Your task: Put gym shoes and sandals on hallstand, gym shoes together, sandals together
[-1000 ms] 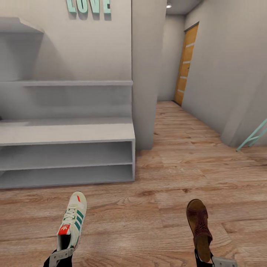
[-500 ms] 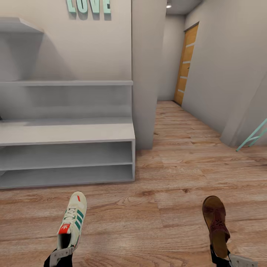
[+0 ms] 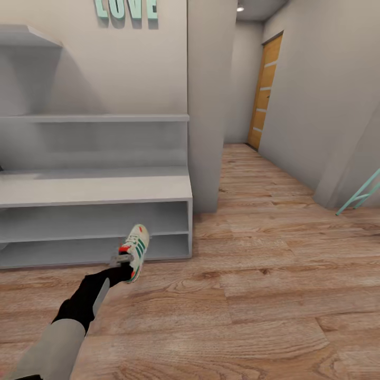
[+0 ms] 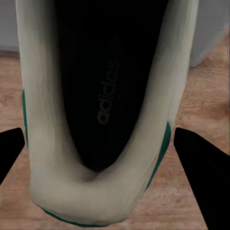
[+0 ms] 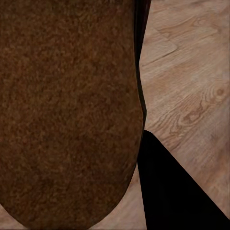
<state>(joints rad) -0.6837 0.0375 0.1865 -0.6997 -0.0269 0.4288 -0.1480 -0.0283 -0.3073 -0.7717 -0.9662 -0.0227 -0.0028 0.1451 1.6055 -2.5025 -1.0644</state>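
item 1, gym shoe (image 3: pixel 135 248): clamped at the heel in your left gripper (image 3: pixel 121 259), carried clear of the corridor floor (image 3: pixel 253 295), toe pointing away from the hand. in the left wrist view the heel collar and dark insole of the shoe (image 4: pixel 100 115) sit between the two dark fingers (image 4: pixel 203 179), which press on either side. likely light, with a padded collar that gives a little and a stiffer heel cup under it, so the heel is the sound place to hold; the long toe may droop or swing if you jerk.

item 2, sandal (image 5: pixel 67 110): its tan, grainy footbed lies right against the right wrist camera, one dark finger (image 5: pixel 167 191) beside it. it looks pinched in the right hand, though you see just one finger. likely flat, fairly stiff in the sole and light; the smooth sole edge may slip, so the strap or heel end is safer.

item 3, hallstand (image 3: pixel 95 187): just beyond the sneaker's toe, its lower open bay straight ahead of the left hand, flat top above. the shoe is not yet on it.
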